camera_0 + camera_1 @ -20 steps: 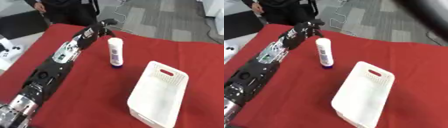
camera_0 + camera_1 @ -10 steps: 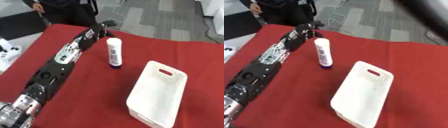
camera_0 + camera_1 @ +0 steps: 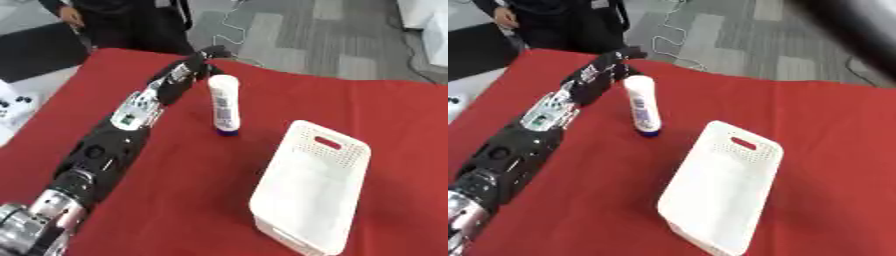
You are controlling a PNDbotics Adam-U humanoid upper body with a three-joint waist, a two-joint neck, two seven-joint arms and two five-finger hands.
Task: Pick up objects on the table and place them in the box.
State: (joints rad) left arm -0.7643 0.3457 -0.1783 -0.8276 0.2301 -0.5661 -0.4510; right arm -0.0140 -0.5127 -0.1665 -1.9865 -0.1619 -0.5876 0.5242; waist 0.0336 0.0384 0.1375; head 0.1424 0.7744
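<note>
The left hand (image 3: 194, 64) reaches out along the far side of the table, just behind and to the left of the bottle (image 3: 223, 104). Its dark fingers look only slightly bent and close on nothing, so it reads as open; whether a fingertip already touches the bottle's shoulder cannot be told. The right hand shows in neither view.

The bottle stands upright on the red cloth of the table (image 3: 367, 110), cap end down: a white, smooth-walled cylinder with a rounded top, a printed label down its side and a dark blue cap at the base. It looks like rigid plastic, probably light, and its glossy round wall may slip between hard fingers. Tall on a narrow foot, it would likely tip at a push near the top. The best hold seems to be around the middle of the body, at the label, thumb on one side and fingers on the other, low enough that it does not swing.

To its right and nearer, well apart from it, lies the box (image 3: 313, 189): a white plastic basket, oblong with rounded corners, perforated walls and a slot handle in its far end. It looks stiff and light, and seems to hold nothing. The cloth is matte and flat, with no folds near the bottle.
</note>
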